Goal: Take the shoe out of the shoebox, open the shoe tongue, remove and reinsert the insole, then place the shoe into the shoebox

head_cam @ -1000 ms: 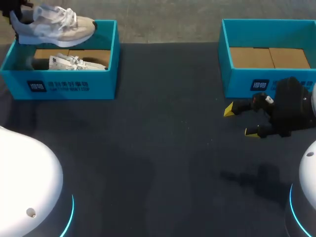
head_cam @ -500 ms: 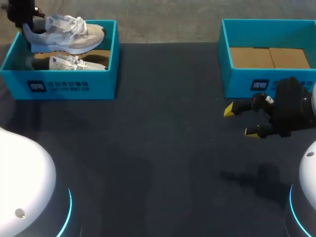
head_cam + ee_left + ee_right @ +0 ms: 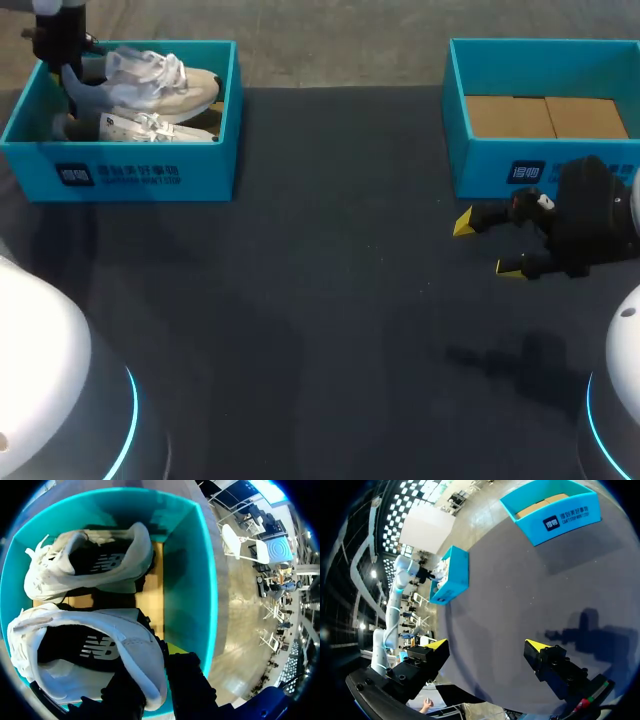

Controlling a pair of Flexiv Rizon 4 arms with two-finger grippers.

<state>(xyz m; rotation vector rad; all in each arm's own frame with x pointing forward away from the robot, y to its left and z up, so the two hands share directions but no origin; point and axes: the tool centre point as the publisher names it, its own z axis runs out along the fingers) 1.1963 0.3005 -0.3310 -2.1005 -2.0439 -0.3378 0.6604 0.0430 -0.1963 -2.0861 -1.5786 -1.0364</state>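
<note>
Left wrist view: shoe (image 3: 90,655) pinched at the heel collar by my left gripper (image 3: 155,685), low inside the shoebox (image 3: 200,580), with a second shoe (image 3: 90,562) lying just beyond it. My read is that it's light, with a soft upper and a stiffer sole. The heel rim grips fine, but the toe may sag or pivot. Long axis runs out from the fingers, toe pointing away. Right gripper (image 3: 488,245) is spread wide, holding nothing, well apart over the table (image 3: 320,330).

Dark table (image 3: 330,320), teal left shoebox (image 3: 140,175) and teal right shoebox (image 3: 490,170) well apart along its far edge.
</note>
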